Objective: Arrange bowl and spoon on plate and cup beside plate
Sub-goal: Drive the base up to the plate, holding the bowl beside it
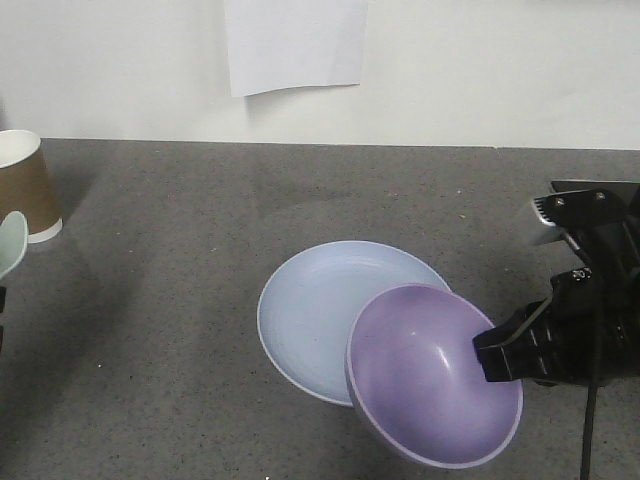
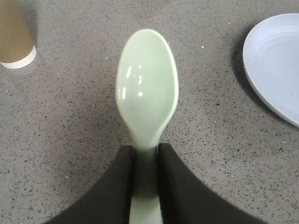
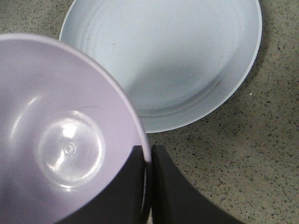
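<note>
The pale blue plate (image 1: 320, 310) lies flat mid-table. My right gripper (image 1: 490, 355) is shut on the rim of the lavender bowl (image 1: 430, 380), which hangs tilted over the plate's near right edge. In the right wrist view the bowl (image 3: 60, 140) fills the left side, its rim pinched between the fingers of the gripper (image 3: 148, 156), with the plate (image 3: 173, 56) beyond. My left gripper (image 2: 146, 154) is shut on the handle of the mint-green spoon (image 2: 147, 88), held above the table. The brown cup (image 1: 25, 185) stands upright at the far left, close to the spoon (image 1: 10, 245).
The grey speckled tabletop (image 1: 150, 350) ends at a white wall, where a sheet of paper (image 1: 295, 45) hangs. In the left wrist view the cup (image 2: 14, 37) is at upper left and the plate (image 2: 275, 65) at the right edge.
</note>
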Controlling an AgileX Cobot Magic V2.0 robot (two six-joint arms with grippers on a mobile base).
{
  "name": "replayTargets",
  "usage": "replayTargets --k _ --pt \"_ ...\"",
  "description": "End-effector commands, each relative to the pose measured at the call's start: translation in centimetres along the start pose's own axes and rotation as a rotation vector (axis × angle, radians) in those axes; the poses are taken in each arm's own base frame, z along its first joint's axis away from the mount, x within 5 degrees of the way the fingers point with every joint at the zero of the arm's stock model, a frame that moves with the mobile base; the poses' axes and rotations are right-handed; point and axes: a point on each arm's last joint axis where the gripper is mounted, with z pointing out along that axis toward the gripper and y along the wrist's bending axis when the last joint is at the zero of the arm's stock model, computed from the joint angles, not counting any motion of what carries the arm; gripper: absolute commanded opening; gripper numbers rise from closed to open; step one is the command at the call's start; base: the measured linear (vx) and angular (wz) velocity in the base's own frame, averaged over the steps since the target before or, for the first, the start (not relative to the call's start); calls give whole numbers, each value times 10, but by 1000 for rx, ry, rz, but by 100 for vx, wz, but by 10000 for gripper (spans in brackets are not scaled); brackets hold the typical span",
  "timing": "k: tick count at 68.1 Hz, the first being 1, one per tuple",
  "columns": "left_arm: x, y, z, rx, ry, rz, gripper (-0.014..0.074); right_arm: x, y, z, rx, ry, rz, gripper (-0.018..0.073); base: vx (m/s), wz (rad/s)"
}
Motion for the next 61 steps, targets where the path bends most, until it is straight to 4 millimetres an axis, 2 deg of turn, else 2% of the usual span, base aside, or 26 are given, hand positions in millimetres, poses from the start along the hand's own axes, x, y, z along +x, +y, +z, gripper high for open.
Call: replayTargets --k 1,61 --pt "-11 -2 -7 4 -88 -5 66 -9 4 -8 -10 -73 4 -1 0 0" --pt "-11 -2 -7 4 -88 -5 66 -11 4 -8 -11 -90 9 -1 0 0"
